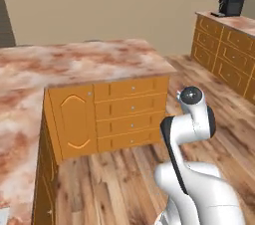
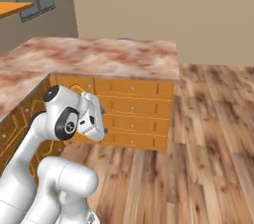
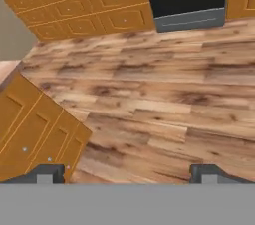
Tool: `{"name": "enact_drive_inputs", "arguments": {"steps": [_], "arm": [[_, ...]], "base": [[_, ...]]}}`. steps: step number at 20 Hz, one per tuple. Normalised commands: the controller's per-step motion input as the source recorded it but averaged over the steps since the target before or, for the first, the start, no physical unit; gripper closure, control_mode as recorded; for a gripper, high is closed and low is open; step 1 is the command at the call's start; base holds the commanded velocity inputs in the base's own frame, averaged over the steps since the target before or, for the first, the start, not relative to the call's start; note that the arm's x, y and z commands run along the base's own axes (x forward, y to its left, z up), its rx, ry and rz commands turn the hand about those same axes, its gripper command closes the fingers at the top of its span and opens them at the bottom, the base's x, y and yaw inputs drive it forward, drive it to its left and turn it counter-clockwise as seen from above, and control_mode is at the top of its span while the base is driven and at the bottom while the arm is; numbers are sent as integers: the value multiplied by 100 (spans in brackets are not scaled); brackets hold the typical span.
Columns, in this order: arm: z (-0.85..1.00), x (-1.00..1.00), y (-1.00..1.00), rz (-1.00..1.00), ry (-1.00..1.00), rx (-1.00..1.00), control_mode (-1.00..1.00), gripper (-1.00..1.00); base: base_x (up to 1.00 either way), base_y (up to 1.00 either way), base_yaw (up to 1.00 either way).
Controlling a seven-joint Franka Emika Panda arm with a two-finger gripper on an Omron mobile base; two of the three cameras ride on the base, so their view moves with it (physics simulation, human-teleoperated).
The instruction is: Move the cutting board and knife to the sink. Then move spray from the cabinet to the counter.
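Item, two-finger dark gripper (image 3: 127,173): fingertips at the lower edge of the hand view, set wide apart, nothing between them; released.

Item, plank wooden floor (image 3: 149,94): centre of that frame, directly beyond the tips.

Item, orange wooden drawer units (image 3: 35,129): lower left.

Item, pinkish-brown marbled stone counter (image 1: 84,62): upper left of the left base view; bare where visible.

Progress, judged: no task item in hand or sight, so both transfers appear outstanding; their locations cannot be told.
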Motion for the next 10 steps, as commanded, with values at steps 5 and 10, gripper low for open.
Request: {"name": "enact_drive_inputs", "arguments": {"steps": [5,10], "arm": [[0,0,0,0,0,0,100,-100],[0,0,0,0,0,0,100,-100]], "base": [[8,-87,-90],[48,-83,-79]]}}
